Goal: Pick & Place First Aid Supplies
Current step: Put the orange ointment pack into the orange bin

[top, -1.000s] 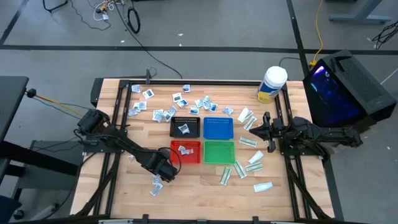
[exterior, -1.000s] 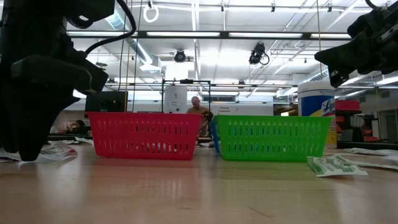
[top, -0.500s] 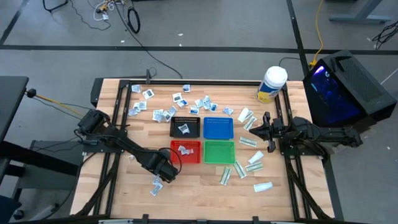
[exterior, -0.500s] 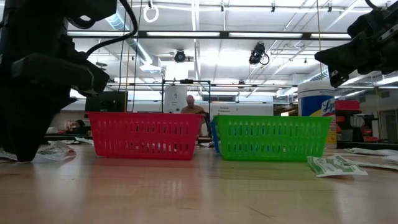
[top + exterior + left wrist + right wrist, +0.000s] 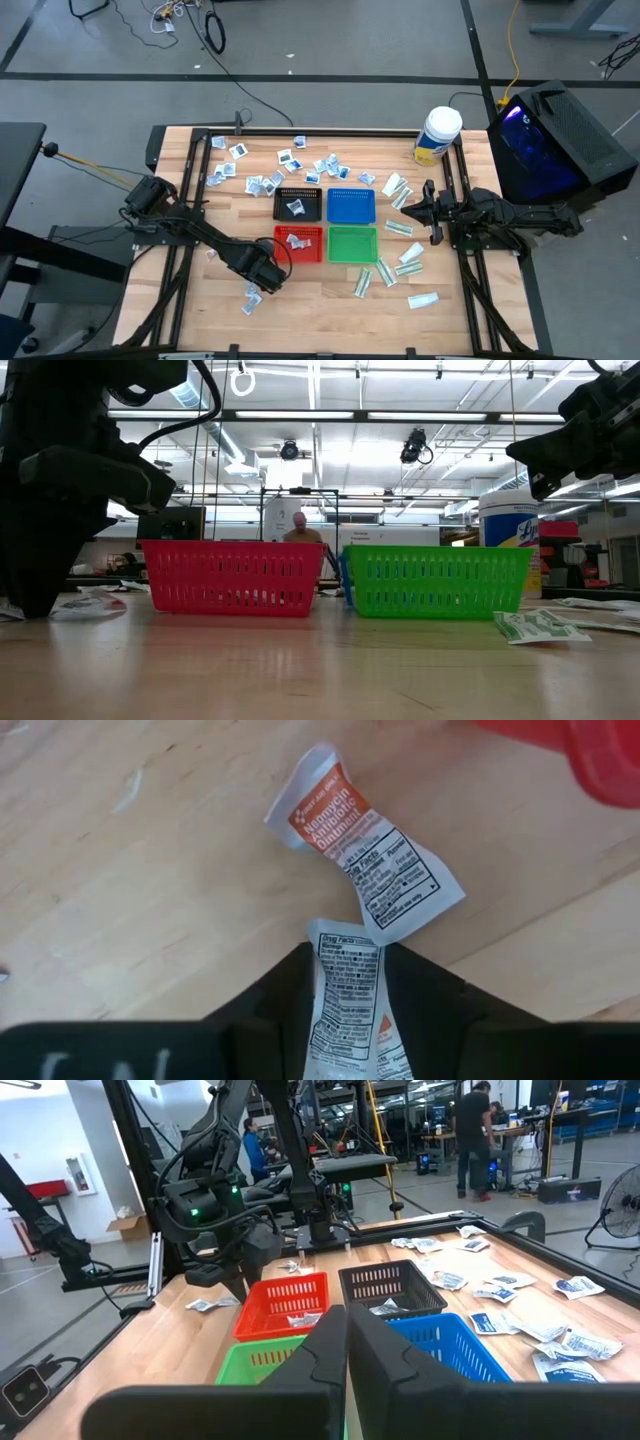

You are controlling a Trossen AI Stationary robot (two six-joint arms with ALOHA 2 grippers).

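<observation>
Small white packets with bluish print (image 5: 300, 165) lie scattered at the table's far side, and narrow white-and-green ones (image 5: 405, 260) lie at the right. My left gripper (image 5: 258, 283) points down at the near left, just in front of the red tray (image 5: 299, 243). It is shut on a white printed packet (image 5: 350, 1010). A second packet with an orange label (image 5: 362, 850) lies flat on the wood just beyond it. My right gripper (image 5: 425, 205) hangs level above the table's right side, shut and holding nothing. My left gripper pinches the white printed packet between its two fingers, which press on its two long edges (image 5: 322, 982). The fingers come from above, pointing down. The packet's end (image 5: 345, 942) sticks out past the fingertips. Whether it is lifted off the wood I cannot tell.
Black (image 5: 297, 203), blue (image 5: 351, 205), red and green (image 5: 352, 243) mesh trays stand in a block at the table's middle. A big white jar with a yellow label (image 5: 437, 135) stands at the far right. One more packet (image 5: 249, 306) lies near the front edge.
My left gripper has closed. The arm itself has kept its place.
</observation>
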